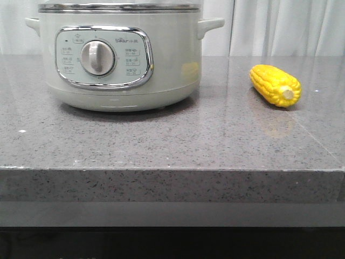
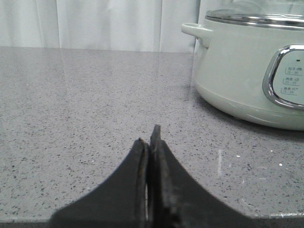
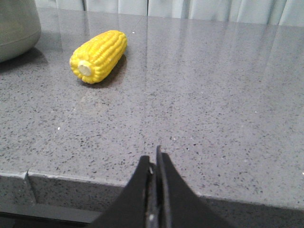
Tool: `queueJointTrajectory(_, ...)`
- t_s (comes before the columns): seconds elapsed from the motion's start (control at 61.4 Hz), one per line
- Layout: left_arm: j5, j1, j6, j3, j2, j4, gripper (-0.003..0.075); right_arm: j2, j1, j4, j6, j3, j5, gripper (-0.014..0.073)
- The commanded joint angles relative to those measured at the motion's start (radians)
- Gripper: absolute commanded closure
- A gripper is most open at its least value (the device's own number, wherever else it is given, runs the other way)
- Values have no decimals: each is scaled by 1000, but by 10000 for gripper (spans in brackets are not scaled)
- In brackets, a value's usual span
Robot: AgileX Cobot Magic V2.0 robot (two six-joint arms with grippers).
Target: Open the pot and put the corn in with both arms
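Observation:
The pale-green pot [image 1: 118,59] stands at the back left of the counter, its lid on under a steel rim, its chrome-framed panel and white dial [image 1: 98,58] facing me. It also shows in the left wrist view [image 2: 247,71]. The yellow corn [image 1: 275,84] lies on the counter to the pot's right, pale stub end toward me; it also shows in the right wrist view [image 3: 99,55]. My left gripper [image 2: 149,137] is shut and empty, low over the counter beside the pot. My right gripper [image 3: 154,159] is shut and empty, near the counter's front edge, well short of the corn.
The grey speckled stone counter [image 1: 161,140] has a thick front edge [image 1: 172,186]. White curtains [image 1: 285,27] hang behind it. Neither arm shows in the front view.

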Motion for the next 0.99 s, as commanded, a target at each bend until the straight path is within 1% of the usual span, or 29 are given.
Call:
queueJointTrajectory(0.0,-85,2,0,11,-13,-8,741,-21,-7,-2,-5,-11,-85,661)
queueJointTrajectory(0.977,-98,2,0,11,-13,-8,741,-21,-7,-2,-5,-11,-85,661)
